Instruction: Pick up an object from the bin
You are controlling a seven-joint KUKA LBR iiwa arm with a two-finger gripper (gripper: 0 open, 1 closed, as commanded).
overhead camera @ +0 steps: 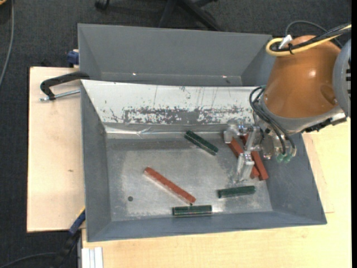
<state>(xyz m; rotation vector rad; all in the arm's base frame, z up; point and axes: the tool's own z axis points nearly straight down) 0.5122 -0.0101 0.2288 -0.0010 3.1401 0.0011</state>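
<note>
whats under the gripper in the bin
A red bar lies under the gripper, near the right wall of the bin. The gripper covers its middle, so whether they touch cannot be seen.

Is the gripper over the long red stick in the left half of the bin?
No, the gripper is at the right side of the bin, well apart from that long red stick.

Arm point(345, 80) in from the right. Orange dome-shaped wrist cover point(301, 77) on top, yellow and black cables point(290, 41) looped over it. Silver metal two-finger gripper point(243, 175) hangs below, pointing down, tilted slightly left.
</note>
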